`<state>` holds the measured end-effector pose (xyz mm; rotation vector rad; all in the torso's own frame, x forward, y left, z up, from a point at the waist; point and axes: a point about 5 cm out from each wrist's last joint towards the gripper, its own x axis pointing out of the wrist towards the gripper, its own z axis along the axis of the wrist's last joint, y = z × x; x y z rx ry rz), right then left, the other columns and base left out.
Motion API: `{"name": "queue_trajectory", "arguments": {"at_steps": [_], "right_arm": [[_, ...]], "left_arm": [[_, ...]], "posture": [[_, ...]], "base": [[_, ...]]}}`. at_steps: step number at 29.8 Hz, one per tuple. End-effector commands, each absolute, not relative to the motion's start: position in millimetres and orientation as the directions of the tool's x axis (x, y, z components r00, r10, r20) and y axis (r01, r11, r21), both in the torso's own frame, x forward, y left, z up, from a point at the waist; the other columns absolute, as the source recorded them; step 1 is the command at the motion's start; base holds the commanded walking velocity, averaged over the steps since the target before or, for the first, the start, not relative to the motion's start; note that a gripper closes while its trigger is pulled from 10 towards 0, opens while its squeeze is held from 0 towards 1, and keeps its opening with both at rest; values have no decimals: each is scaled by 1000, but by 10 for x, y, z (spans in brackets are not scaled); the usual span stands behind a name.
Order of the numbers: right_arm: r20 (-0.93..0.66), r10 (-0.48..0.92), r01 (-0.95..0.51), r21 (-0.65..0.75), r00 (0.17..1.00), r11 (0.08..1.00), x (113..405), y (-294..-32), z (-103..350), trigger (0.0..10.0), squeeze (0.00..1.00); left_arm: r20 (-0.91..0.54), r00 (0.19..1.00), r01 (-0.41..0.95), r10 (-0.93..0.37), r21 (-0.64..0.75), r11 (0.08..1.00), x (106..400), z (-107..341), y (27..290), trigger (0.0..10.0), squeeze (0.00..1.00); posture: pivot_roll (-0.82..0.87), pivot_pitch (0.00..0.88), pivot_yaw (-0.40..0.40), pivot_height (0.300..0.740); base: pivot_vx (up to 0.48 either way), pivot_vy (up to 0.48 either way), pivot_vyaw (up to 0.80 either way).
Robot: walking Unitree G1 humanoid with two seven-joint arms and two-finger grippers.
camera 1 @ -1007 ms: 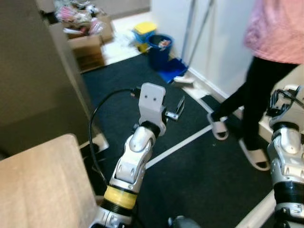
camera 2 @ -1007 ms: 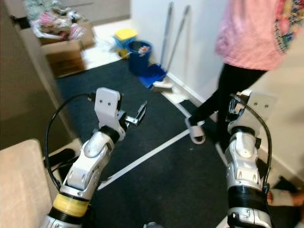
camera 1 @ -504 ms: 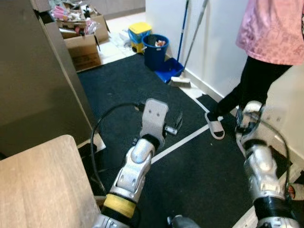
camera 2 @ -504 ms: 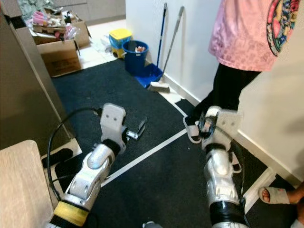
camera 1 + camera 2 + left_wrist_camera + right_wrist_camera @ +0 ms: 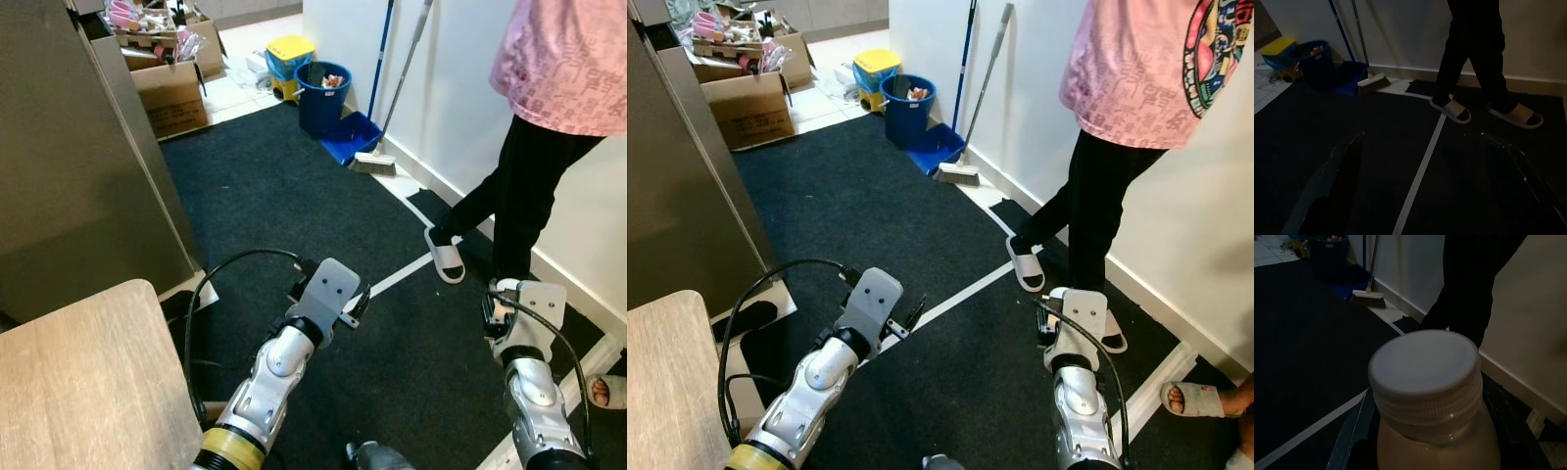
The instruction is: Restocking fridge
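Bottle (image 5: 1435, 396), white cap, gripped between right fingers (image 5: 1354, 431); left fingers (image 5: 1327, 191) spread, empty, above dark carpet (image 5: 265, 186).

Both arms have dropped lower than a second ago: the left gripper (image 5: 355, 305) now hangs low over the dark carpet (image 5: 265, 196). The right arm has sunk toward seven o'clock, beside the person (image 5: 549, 127), who now stands steadier.

Head views bright, evenly lit, sharp; soft daylight on white wall (image 5: 1019, 108) and tiled floor (image 5: 240, 93) at far end. Dark carpet (image 5: 284, 196) matte, no glare. Faint shadow under person (image 5: 1117, 176). Slight bowing at frame edges. Wrist views dim, underexposed; bottle (image 5: 1430, 396) cap close, soft-focused, catching weak light; left fingers (image 5: 1327, 186) near-black silhouettes.
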<state>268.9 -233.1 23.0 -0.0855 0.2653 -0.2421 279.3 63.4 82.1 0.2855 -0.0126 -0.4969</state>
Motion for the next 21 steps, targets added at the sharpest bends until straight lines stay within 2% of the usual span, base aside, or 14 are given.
{"name": "queue_trajectory", "arguments": {"at_steps": [1,6,21], "right_arm": [[-198,-262,241,-124,945,963,2730,-2390,319,10000,0],[-174,-256,237,-125,951,963,2777,-2376,354,10000,0],[-159,-249,231,-127,955,965,2800,-2357,356,10000,0]], "left_arm": [[-76,877,474,-474,296,830,2779,768,639,10000,0],[-64,878,469,-473,302,830,2790,768,628,10000,0],[-43,880,463,-473,300,834,2823,776,618,10000,0]], "posture": [[-46,89,-52,740],[-47,88,-50,740],[-48,87,-49,740]], "base": [[0,0,0],[0,-97,0],[16,-349,0]]}}
